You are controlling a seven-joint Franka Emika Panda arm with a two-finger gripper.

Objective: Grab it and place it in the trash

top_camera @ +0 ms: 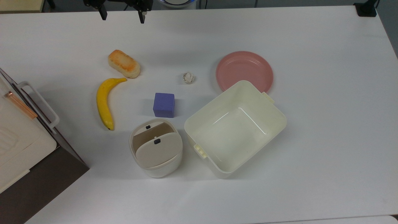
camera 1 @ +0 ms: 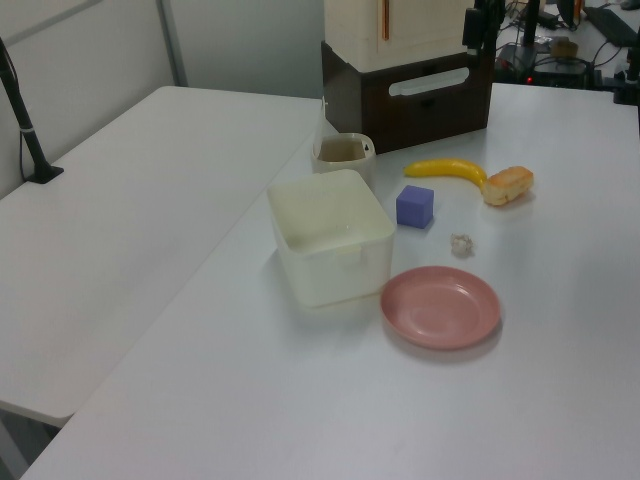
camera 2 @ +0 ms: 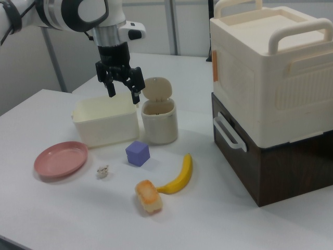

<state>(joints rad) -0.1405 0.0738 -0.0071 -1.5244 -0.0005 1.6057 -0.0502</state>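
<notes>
The tiny crumpled paper ball (top_camera: 188, 77) (camera 1: 461, 244) (camera 2: 102, 171) lies on the white table between the purple cube (top_camera: 164, 105) and the pink plate (top_camera: 244, 71). The trash, a small rounded off-white bin (top_camera: 156, 148) (camera 1: 342, 154) (camera 2: 157, 117) with a tilted beige swing lid, stands beside the cream tub (top_camera: 235, 127). My gripper (top_camera: 122, 16) (camera 2: 123, 91) hangs open and empty high above the table, at the top view's upper edge, well away from the paper ball.
A yellow banana (top_camera: 104, 102) and a bread roll (top_camera: 123, 63) lie toward the top view's left. A brown and cream stacked box (top_camera: 21, 140) (camera 2: 270, 94) stands at the top view's left edge.
</notes>
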